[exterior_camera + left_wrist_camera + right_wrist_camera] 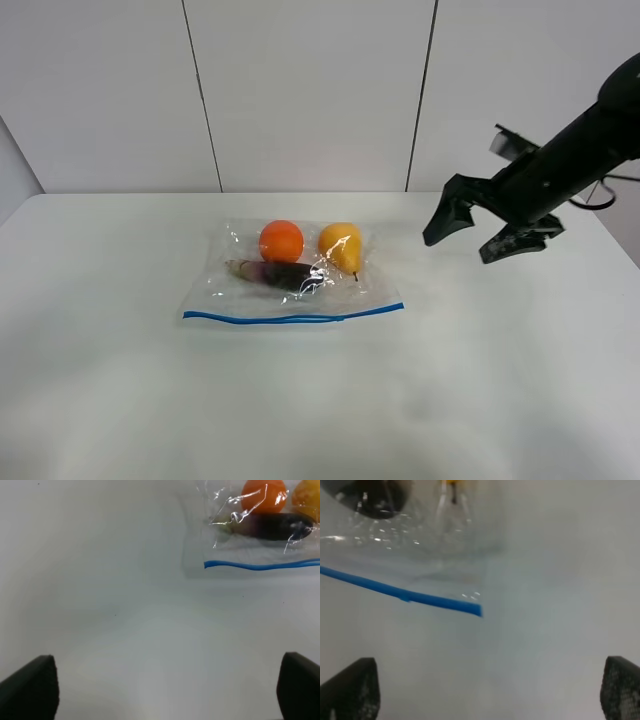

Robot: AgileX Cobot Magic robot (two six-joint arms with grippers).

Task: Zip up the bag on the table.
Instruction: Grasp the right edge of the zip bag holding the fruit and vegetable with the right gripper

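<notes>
The clear bag lies flat on the white table, its blue seal strip along the near edge. An orange fruit, a yellow fruit and a dark purple vegetable show through it. My right gripper hangs open in the air to the right of the bag, apart from it. In the right wrist view the gripper is open, with the strip's end ahead of it. My left gripper is open and empty; the bag lies well ahead of it. The exterior view does not show the left arm.
A white panelled wall rises behind the table's far edge. Bare tabletop lies to the left of the bag and in front of it.
</notes>
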